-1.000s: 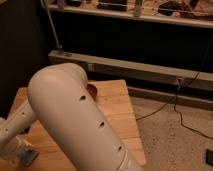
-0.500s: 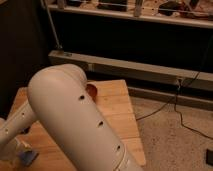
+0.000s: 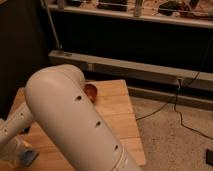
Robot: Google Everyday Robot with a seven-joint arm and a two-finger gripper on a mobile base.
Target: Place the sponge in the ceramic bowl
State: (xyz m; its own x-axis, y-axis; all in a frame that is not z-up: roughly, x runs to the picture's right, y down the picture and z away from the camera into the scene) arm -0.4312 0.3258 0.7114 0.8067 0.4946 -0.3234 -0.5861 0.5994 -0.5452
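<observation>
My white arm [image 3: 75,120] fills the middle of the camera view and hides much of the wooden table [image 3: 117,107]. The ceramic bowl [image 3: 91,92], glossy reddish-brown, peeks out from behind the arm near the table's back. At the bottom left corner, a blue-grey sponge [image 3: 28,156] shows right beside my gripper [image 3: 16,151]. The gripper is low over the table's front left. Whether it touches the sponge is hidden.
A small dark object [image 3: 25,131] lies on the table left of the arm. Behind the table runs a low metal rail and dark shelving [image 3: 130,30]. To the right, a black cable [image 3: 175,107] crosses the speckled floor.
</observation>
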